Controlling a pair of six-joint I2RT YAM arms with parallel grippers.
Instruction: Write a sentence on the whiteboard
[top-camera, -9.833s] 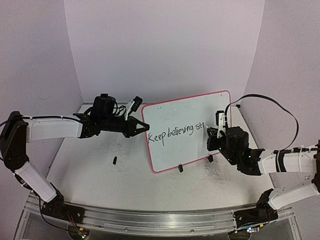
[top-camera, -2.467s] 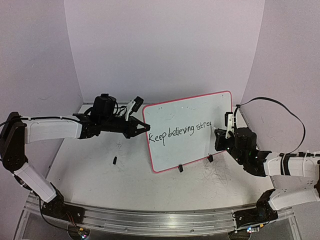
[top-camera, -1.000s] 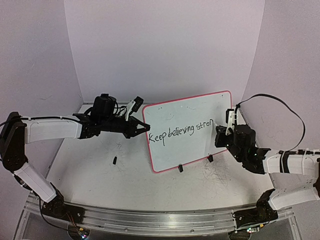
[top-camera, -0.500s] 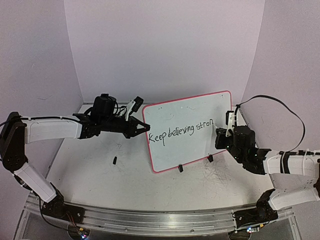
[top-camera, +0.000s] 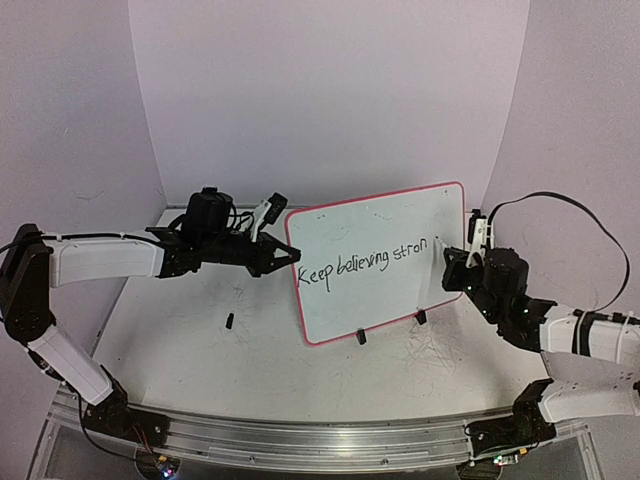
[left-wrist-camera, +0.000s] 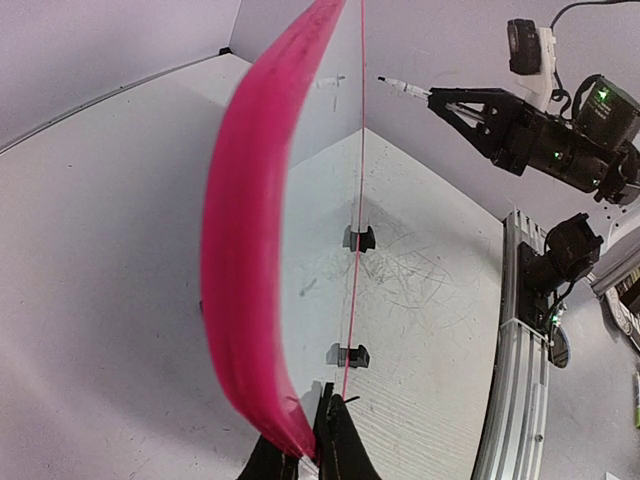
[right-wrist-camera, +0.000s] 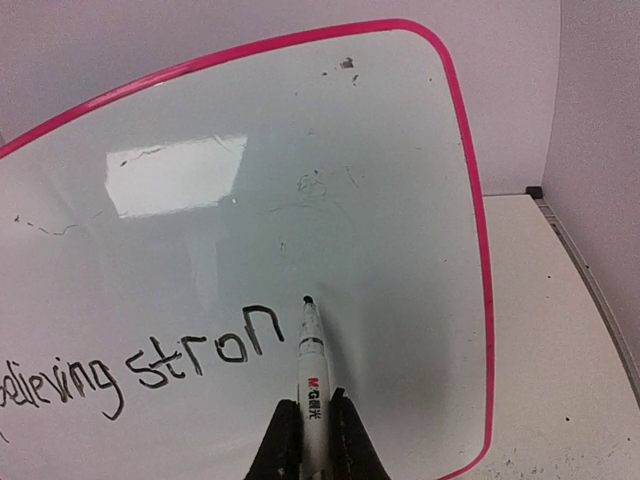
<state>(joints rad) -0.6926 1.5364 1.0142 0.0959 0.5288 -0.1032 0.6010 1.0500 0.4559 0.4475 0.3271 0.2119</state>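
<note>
The left arm (top-camera: 105, 258) and the right arm (top-camera: 592, 335) have white shells and black joints. The left pincer (top-camera: 293, 256) and the right pincer (top-camera: 447, 255) are black. A thin black cable (top-camera: 545, 194) curves above the right arm.

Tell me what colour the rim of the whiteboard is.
Pink-red, all round the whiteboard; clearest in the right wrist view.

Pale lilac walls (top-camera: 330, 100) wrapping my scuffed white table (top-camera: 180, 350) from nine to three o'clock, metal rail (top-camera: 300, 432) at six
</note>
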